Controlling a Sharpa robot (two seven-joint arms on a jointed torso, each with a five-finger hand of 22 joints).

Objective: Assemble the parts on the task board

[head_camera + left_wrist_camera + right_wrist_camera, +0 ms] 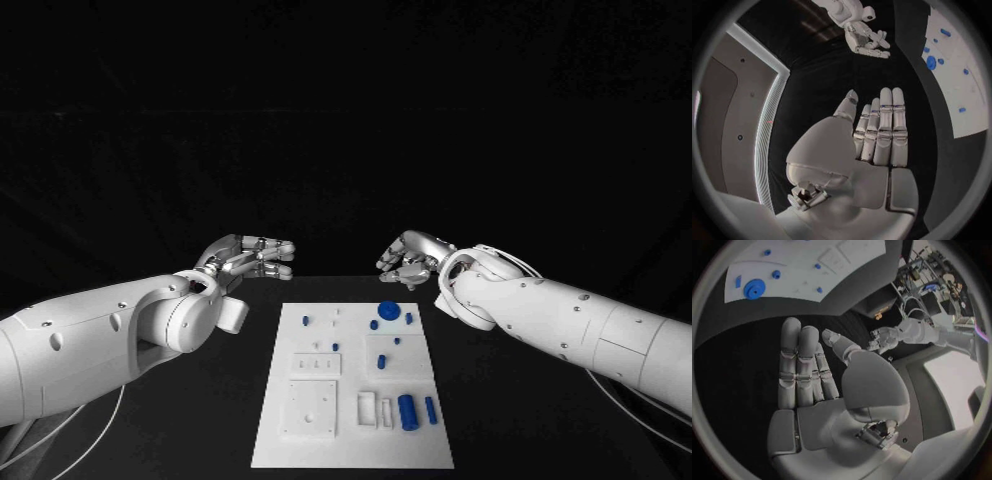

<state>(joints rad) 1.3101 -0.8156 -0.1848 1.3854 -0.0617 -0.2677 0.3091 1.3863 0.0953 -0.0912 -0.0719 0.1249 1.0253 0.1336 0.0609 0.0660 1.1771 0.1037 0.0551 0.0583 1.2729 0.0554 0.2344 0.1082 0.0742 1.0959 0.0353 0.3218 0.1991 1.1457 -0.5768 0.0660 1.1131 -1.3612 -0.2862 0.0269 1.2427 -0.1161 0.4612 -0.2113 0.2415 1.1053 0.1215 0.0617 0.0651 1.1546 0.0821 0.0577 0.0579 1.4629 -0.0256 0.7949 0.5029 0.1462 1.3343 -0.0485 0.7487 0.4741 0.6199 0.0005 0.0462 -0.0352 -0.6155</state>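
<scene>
Left robot hand (254, 257): fingers extended and close together, empty, beyond the task board's far edge.
Right robot hand (414, 256): likewise empty.
Task board (310, 440): mid-surface — blue parts (389, 310) lie loose.
Risk: a careless reach could scatter small parts — they look light.

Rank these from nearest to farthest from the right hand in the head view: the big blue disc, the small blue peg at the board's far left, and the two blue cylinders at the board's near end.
From the right hand:
1. Big blue disc, at the board's far end, just below the hand.
2. Small blue peg, far-left part of the task board.
3. Two blue cylinders, near end, right side, farthest.
</scene>
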